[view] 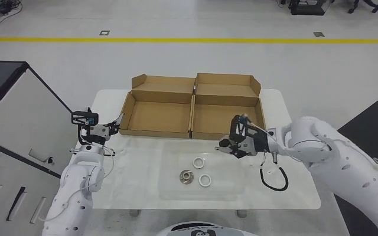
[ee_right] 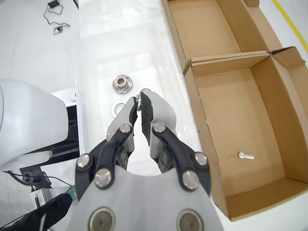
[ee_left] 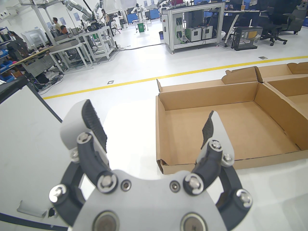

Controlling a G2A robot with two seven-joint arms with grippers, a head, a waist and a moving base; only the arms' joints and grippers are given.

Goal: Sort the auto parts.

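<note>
My right gripper [view: 225,144] [ee_right: 139,98] is shut on a small threaded bolt [ee_right: 137,104] and hangs over the table just in front of the right cardboard box [view: 220,118] [ee_right: 240,111]. Another small bolt [ee_right: 245,156] lies on that box's floor. Below the gripper on the table are a metal flange [view: 187,176] [ee_right: 122,84] and two white rings [view: 199,161] [view: 205,180], both partly hidden by the fingers in the right wrist view. My left gripper [view: 116,125] [ee_left: 150,111] stands open beside the left cardboard box [view: 156,115] [ee_left: 216,131], which has nothing in it.
The two boxes sit side by side at the back of the white table [view: 147,177], flaps raised at their far sides. A grey cabinet [view: 23,118] stands left of the table. A black cable [view: 273,180] loops from the right arm.
</note>
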